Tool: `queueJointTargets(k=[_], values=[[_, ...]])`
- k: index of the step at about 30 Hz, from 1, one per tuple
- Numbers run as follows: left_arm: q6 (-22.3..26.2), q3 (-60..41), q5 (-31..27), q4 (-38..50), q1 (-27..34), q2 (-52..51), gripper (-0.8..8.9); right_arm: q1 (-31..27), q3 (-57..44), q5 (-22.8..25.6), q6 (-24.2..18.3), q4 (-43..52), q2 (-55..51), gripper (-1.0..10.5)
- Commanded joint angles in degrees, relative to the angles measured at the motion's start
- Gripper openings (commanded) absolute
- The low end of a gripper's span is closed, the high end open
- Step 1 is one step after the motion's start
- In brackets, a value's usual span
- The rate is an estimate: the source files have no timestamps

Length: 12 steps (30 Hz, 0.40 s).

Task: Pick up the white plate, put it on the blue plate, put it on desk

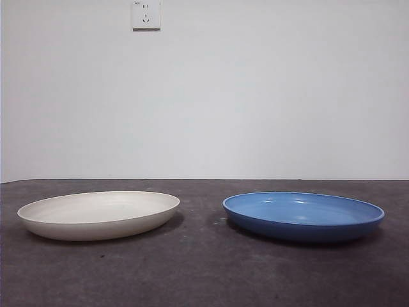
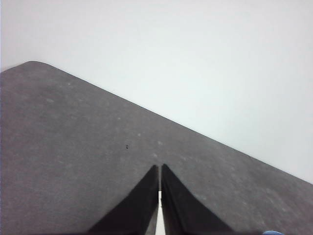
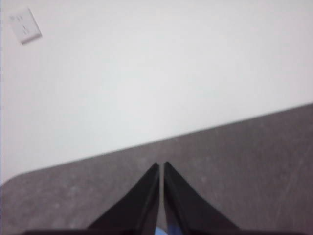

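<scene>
1. We see the white plate (image 1: 98, 213) lying flat on the desk (image 1: 204, 275), toward its left side in the front view, with nothing on it.
2. We find the blue plate (image 1: 304, 215) flat on the same surface toward the right side, well apart from the white one, a strip of bare desk between them.
3. We see the left gripper (image 2: 160, 169) with its two black jaws pressed nearly together, gripping nothing, poised at the desk's near side.
4. We see the right gripper (image 3: 161, 166) likewise closed to a thin slit and empty, at the desk's near side, a sliver of blue showing just under its jaws.
5. We note a wall socket (image 1: 146, 15) on the pale wall (image 1: 255, 96) behind the desk.
</scene>
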Motion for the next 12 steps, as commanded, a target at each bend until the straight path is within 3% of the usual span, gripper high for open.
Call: queueJointTargets(k=[1, 7, 12], values=[[3.85, 5.38, 0.11, -2.99, 0.15, 2.75, 0.1, -0.04, 5.18, -0.04, -1.2, -1.53, 3.02, 0.1], [10.88, 16.17, 0.98, -11.56, 0.09, 11.13, 0.1, -0.02, 16.68, -3.39, -6.75, -12.02, 12.2, 0.1], [16.13, 23.76, 9.42, -18.34, 0.04, 18.62, 0.1, -0.02, 25.07, -8.94, -12.0, -21.42, 20.39, 0.1]])
